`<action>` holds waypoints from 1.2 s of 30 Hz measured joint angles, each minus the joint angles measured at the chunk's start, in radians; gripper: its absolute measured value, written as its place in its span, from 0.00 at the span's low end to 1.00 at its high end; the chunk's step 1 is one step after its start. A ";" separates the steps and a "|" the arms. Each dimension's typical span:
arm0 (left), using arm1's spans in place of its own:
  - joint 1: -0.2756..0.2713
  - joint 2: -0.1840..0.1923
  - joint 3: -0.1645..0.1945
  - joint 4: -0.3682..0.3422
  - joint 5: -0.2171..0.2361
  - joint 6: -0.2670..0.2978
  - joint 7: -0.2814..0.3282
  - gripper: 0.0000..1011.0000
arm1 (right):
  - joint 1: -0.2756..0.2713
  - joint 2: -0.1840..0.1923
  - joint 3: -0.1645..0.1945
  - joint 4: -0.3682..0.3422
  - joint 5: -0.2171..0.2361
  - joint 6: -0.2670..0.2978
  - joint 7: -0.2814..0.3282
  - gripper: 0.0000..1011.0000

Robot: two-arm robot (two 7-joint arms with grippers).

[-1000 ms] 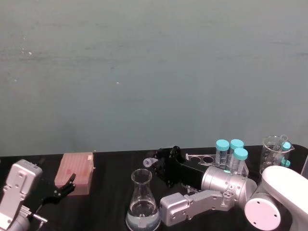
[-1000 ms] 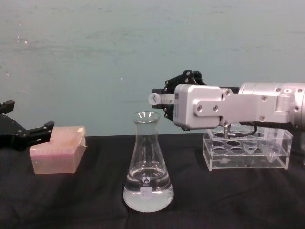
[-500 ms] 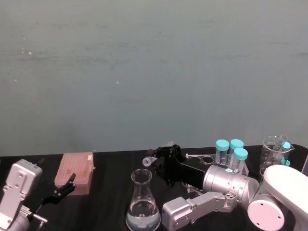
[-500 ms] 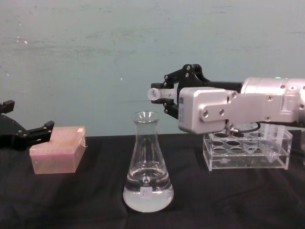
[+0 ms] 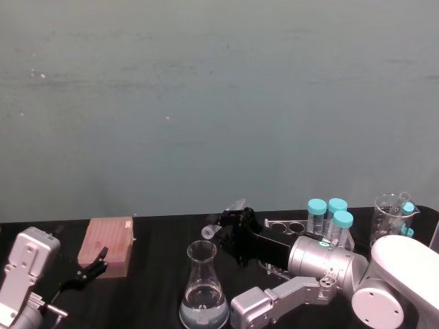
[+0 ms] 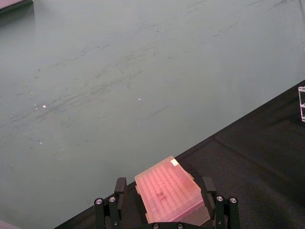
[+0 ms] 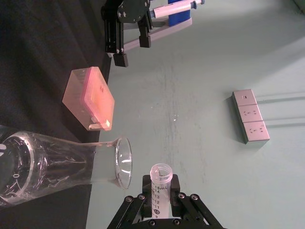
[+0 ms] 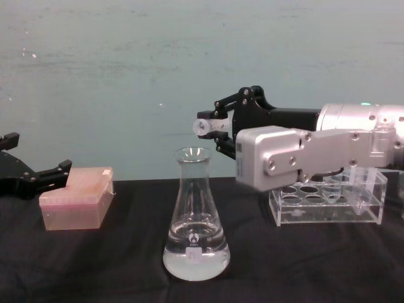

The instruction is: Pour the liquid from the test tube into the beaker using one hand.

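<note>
Just above the flared rim of the tall clear glass conical flask [image 8: 196, 218], the right gripper [image 8: 216, 126] clamps the slim clear plastic test tube [image 8: 202, 127], approx. level. Tube's prob. light, smooth and slippery, so grip mid-barrel, firm w/o crushing. Left gripper [image 8: 31, 177] is parked, jaws apart.

One flask [image 8: 196, 222], clear glass. One test tube [image 8: 205, 128], slim, uncapped. Three teal-capped tubes [image 5: 330, 212]. One clear tube rack [image 8: 328, 208]. One pink box [image 8: 77, 201]. One spouted glass beaker [image 5: 389, 209]. Two small teal-topped items [image 5: 409, 207] at that beaker, kind unclear. Two pincers: left pincer [image 5: 92, 267], right pincer [image 8: 219, 126]. One desk [image 8: 315, 265], black-covered.
</note>
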 joint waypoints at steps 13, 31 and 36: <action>0.000 0.000 0.000 0.000 0.000 0.000 0.000 0.99 | 0.001 0.012 -0.012 -0.008 -0.026 0.004 -0.026 0.21; 0.000 0.000 0.000 0.000 0.000 0.000 0.000 0.99 | 0.016 0.013 -0.024 0.001 -0.050 0.015 -0.044 0.21; 0.000 0.000 0.000 0.000 0.000 0.000 0.000 0.99 | 0.022 0.013 -0.030 0.005 -0.060 0.017 -0.050 0.21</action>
